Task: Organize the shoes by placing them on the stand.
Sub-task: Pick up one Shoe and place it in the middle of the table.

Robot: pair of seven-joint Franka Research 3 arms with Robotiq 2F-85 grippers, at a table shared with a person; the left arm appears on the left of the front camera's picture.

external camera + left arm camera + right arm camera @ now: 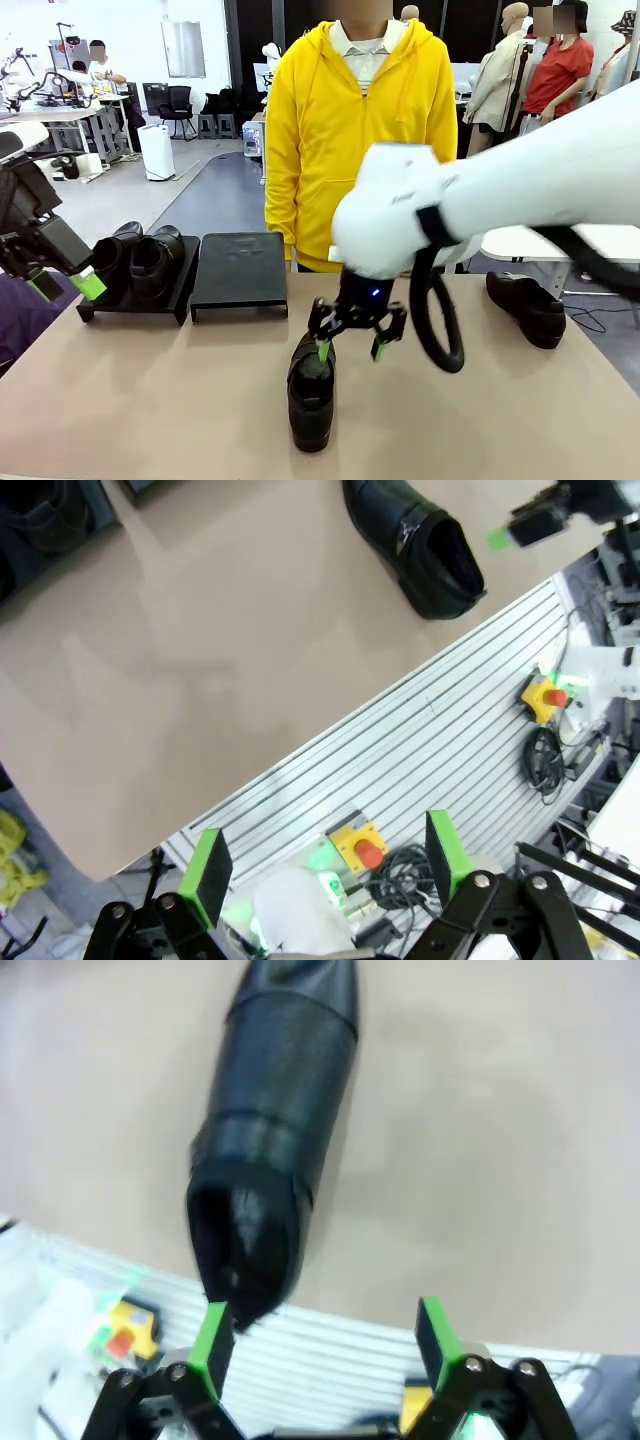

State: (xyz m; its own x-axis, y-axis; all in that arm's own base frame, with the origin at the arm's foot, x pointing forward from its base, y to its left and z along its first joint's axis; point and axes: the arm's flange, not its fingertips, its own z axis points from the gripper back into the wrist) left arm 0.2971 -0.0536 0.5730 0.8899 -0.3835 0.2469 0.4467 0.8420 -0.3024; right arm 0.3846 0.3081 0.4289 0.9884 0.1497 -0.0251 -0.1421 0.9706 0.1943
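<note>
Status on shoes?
Left gripper open; right gripper open over glossy black leather slip-on shoe mid-table. Two more shoes on black flat stand, fourth shoe far right. No obstruction seen.

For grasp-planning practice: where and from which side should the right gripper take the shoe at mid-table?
Probably its heel collar, from above: the shoe stands on its sole, opening up, so one finger of the right gripper can go inside, the other outside.
</note>
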